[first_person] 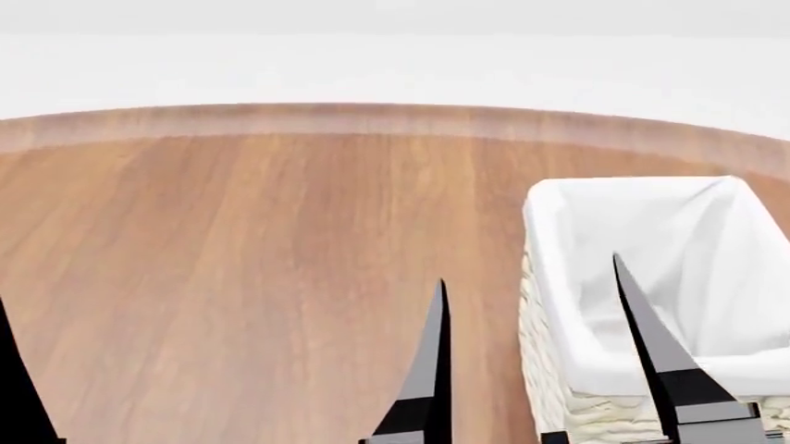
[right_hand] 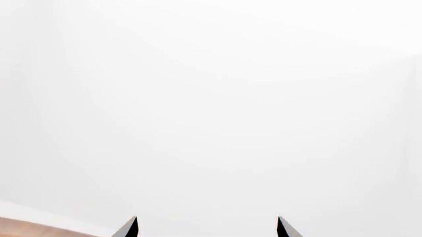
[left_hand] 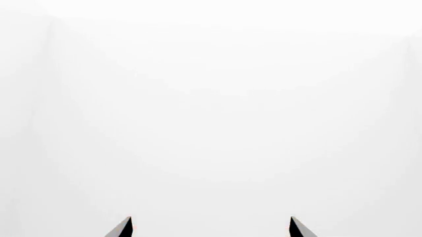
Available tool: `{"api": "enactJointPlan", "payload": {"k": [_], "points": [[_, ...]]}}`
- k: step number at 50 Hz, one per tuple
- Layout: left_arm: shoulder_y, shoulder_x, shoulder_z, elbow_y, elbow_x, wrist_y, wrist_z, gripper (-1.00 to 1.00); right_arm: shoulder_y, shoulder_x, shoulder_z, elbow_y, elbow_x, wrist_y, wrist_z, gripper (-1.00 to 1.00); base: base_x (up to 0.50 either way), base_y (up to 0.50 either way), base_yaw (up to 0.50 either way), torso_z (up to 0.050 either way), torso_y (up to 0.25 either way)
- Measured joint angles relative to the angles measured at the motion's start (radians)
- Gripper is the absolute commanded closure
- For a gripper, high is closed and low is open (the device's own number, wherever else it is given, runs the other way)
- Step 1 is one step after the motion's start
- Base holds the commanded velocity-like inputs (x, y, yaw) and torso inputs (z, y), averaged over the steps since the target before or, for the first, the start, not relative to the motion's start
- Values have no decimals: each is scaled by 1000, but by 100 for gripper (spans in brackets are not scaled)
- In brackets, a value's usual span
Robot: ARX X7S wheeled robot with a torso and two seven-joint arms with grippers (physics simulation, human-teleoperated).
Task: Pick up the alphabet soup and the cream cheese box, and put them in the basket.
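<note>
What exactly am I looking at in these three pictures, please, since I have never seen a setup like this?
These are simulator renders from a two-armed wheeled robot. One camera sits on its head, looking down over a round brown wooden table. On it stands a large cream-white woven wicker basket with a white cloth liner; what shows of its inside is empty. The dark pointed blades are fingers: the right end effector is open in front of the basket, holding nothing. Only one finger of the left end effector shows there. The other two pictures come from wrist cameras: each shows two spread fingertips, left and right, against blank white. No can or box is visible.
</note>
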Motion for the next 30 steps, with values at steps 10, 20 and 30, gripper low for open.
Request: {"api": "enactJointPlan", "payload": {"k": [10,20,30], "points": [[1,-4,8,-3,4,1,-6,-100,-8,0,7,1,13,-12,10,-100,65,0,0,0,1],[0,-10,19,-4,18,-4,-14,-100,-15,3,12,1,27,-23,17,-100,0,0,0,0,-161],[0,-16,26,0,22,-9,-22,-100,-20,8,16,0,38,-28,22,-100,0,0,0,0,-171]]}}
